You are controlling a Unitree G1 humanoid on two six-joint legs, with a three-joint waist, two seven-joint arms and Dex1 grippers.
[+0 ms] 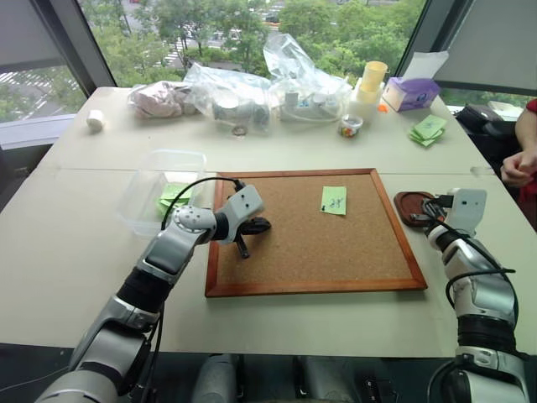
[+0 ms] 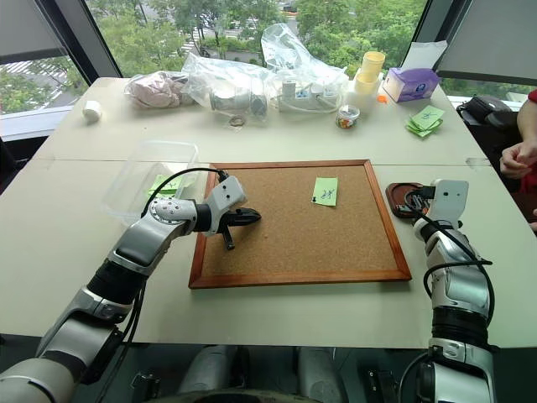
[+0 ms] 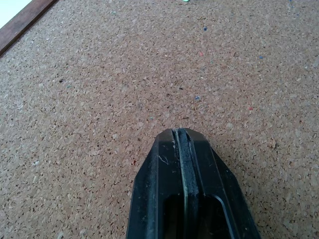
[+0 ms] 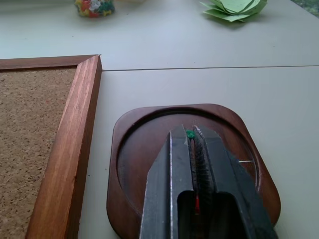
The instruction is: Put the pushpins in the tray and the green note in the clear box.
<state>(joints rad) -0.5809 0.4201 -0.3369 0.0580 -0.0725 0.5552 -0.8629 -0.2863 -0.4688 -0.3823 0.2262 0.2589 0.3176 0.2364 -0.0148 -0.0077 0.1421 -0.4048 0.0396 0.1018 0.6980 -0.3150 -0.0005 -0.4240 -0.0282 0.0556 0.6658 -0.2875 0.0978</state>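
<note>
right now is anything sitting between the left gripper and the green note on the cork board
Nothing visible does. The left gripper, fingers shut, hovers over the near-left part of the cork board; the green note lies flat further along the same board, with bare cork between them.

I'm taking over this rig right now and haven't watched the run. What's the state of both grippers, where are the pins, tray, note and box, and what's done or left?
Left gripper: fingers shut, empty, hovering over the cork board, near its left side.
Right gripper: over the tray, fingers nearly closed with a small green pushpin at the tips; not yet dropped.
Tray sits on the table just right of the board.
Green note lies on the board's upper right, with tiny dark marks that may be pins.
Clear box stands left of the board.
Left: release this pin in the tray, clear the note, move it to the box.
</note>
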